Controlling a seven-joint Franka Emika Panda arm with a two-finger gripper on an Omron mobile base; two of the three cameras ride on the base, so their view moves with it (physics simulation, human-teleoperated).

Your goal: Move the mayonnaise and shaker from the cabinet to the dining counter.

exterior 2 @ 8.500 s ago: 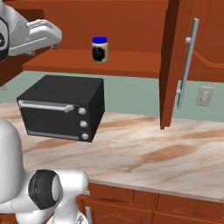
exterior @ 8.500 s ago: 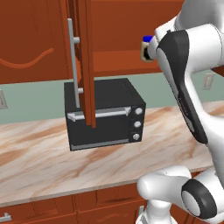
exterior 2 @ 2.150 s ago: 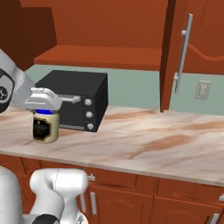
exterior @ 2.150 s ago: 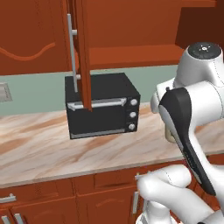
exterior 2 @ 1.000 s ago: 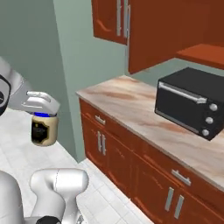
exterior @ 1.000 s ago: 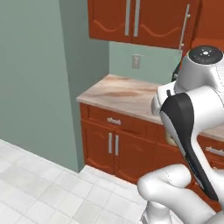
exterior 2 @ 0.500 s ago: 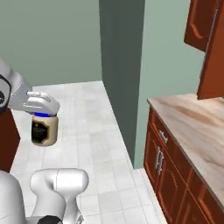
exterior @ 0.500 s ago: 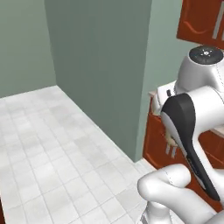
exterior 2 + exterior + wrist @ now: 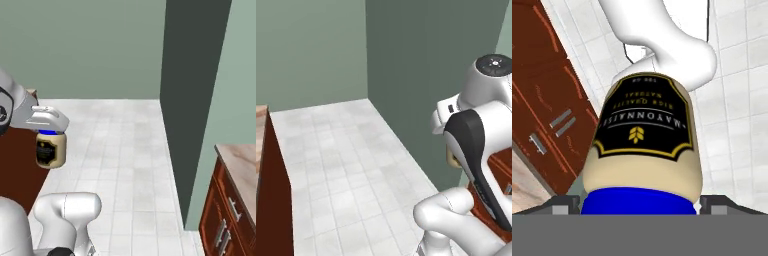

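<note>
Grey-green walls and pale floor tiles (image 9: 341, 165) take up the left base view; low on its left edge you see a red-brown cabinet side (image 9: 273, 200), while the arm hides the load at the right. In the right base view, at middle left, the gripper (image 9: 49, 131) pinches the mayonnaise (image 9: 50, 149) by its blue lid, and the jar hangs free over the tiles with a wall counter (image 9: 239, 160) at lower right. In the hand view you read the upside-down label on the mayonnaise (image 9: 644, 145) and see drawer handles (image 9: 559, 122) at left, which the right base view also gives. Watch the carry: the grip is on the lid only, so I judge a sharp turn of the base could swing the jar loose.
</note>
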